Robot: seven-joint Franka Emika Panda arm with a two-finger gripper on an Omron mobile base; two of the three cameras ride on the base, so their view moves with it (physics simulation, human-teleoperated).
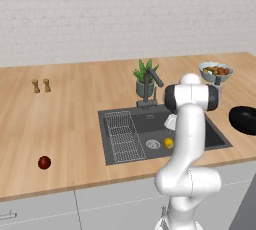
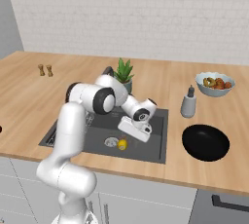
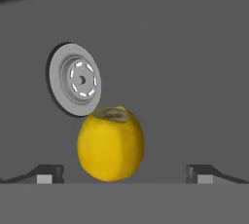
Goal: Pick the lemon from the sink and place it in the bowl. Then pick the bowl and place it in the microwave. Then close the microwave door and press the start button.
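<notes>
Low in the sink (image 1: pixel 210 136), the gripper (image 3: pixel 124 173) hangs just above the lemon (image 3: pixel 110 143), its jaws spread wide with one fingertip (image 3: pixel 47 173) on either side of the fruit and neither touching it. That lemon lies on the dark basin floor just beside the round silver drain (image 3: pixel 77 79). On the counter to the right of the sink sits the bowl (image 2: pixel 205 142), black and holding nothing. Farther back stand a grey bottle (image 2: pixel 188 102), a pale fruit bowl (image 2: pixel 214 84) and a potted plant (image 2: pixel 124 74). No writing or labels can be read anywhere.
</notes>
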